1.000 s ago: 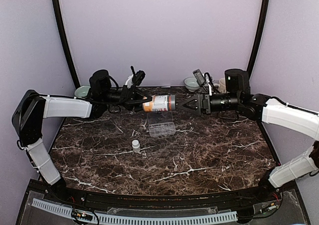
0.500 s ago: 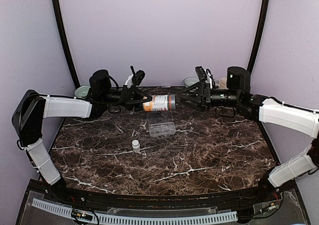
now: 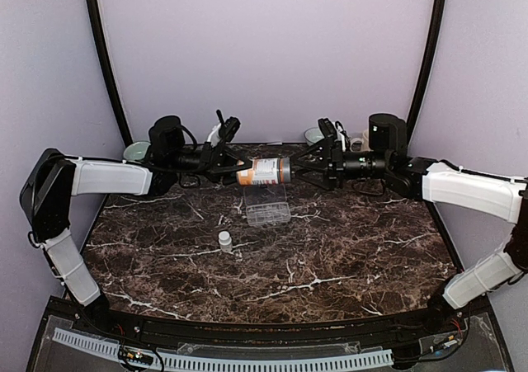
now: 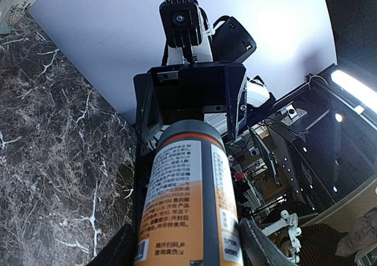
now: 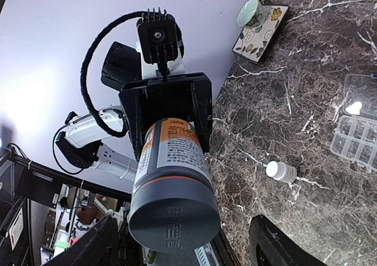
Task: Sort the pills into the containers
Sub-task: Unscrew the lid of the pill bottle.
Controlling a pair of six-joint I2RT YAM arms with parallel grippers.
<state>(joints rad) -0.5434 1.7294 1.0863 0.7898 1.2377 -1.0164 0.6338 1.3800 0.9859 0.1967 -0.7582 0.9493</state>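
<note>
While left gripper [image 3: 234,169] pinches the amber bottle [image 3: 264,171] mid-air, right gripper [image 3: 296,169] fingers stand spread around its grey cap [image 3: 285,171]; organiser box [image 3: 267,206] lies on the table [image 3: 346,248] below both, untouched.

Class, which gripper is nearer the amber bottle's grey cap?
Right. The right gripper, open, flanks the cap; the left gripper grips the bottle at its opposite end.
</note>
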